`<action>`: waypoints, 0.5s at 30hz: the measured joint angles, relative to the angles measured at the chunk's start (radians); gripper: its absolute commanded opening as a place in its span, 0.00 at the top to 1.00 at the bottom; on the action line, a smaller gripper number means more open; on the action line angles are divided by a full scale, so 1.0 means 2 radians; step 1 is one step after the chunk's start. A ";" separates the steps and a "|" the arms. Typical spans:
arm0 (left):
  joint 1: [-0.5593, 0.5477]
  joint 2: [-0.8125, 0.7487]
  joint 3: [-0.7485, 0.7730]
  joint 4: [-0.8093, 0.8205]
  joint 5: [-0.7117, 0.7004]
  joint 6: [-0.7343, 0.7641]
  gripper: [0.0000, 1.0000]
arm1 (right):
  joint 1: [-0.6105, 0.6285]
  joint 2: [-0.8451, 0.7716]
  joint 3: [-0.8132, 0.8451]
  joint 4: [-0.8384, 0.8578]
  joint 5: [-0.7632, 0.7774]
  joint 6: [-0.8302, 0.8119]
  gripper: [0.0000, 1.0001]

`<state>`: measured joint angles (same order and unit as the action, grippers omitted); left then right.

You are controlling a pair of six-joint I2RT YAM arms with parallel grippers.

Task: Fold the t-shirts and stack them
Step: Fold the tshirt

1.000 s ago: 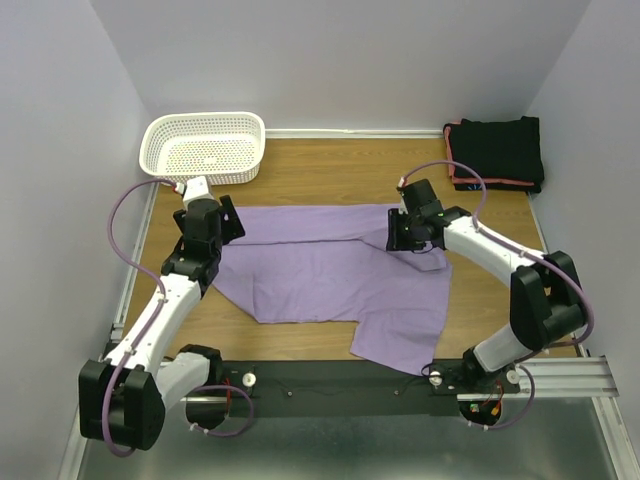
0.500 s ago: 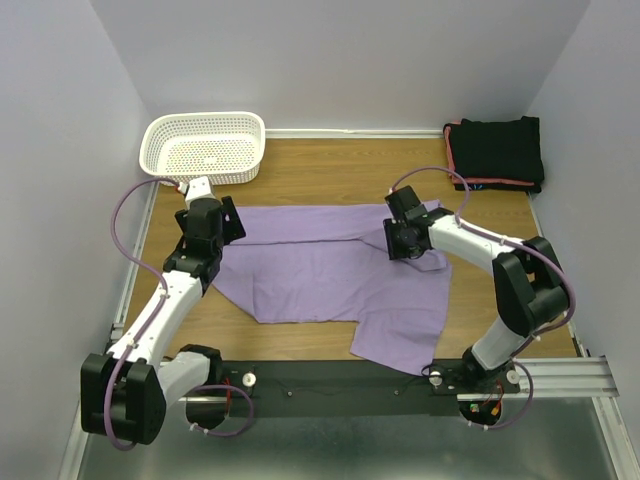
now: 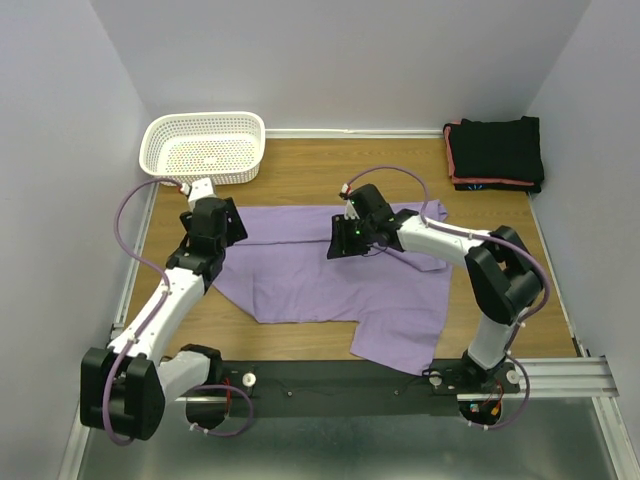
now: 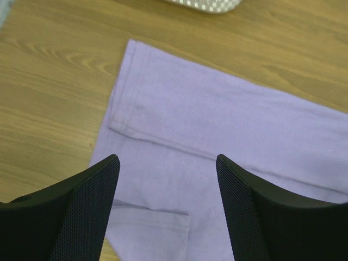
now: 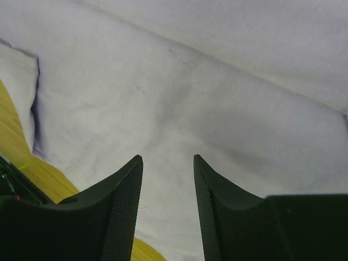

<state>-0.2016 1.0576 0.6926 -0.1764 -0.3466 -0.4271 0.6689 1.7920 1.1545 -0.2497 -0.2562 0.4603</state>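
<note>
Lavender t-shirt (image 3: 320, 275) lies spread on the wooden counter (image 3: 310, 175), about mid-counter between the two arms. Mostly flat, with light creases. One flap reaches toward the near edge on the right side. The far edge runs roughly straight across. In the left wrist view a stitched hem (image 4: 157, 142) crosses the cloth, and a second layer shows low in that picture, so part of the shirt is lying doubled.

Folded black shirts (image 3: 497, 150) are stacked in the far right corner, well apart from the lavender one. A coral-red edge (image 3: 452, 165) shows along the stack's left side.

Left tool (image 4: 166, 163): fingers (image 4: 87, 212) set wide apart, nothing between them but cloth seen below. It hangs over the shirt's far left corner, near where cloth meets bare wood.

Right tool (image 5: 167, 160): fingers (image 5: 114, 212) parted by a narrower gap, no cloth pinched. It sits over the shirt's far middle part, pointing left, with the arm reaching across the cloth. Whether the tips touch the fabric cannot be told.

White mesh basket (image 3: 205, 119) stands in the far left corner, just beyond the left tool and clear of the shirt.
</note>
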 measured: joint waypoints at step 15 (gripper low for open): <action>-0.084 0.158 0.074 -0.202 -0.009 -0.142 0.44 | -0.002 -0.124 -0.093 0.027 0.121 0.006 0.42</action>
<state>-0.3687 1.3739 0.8410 -0.5808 -0.3653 -0.7116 0.6659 1.5448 0.9688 -0.1947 -0.0139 0.4725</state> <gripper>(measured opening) 0.587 0.575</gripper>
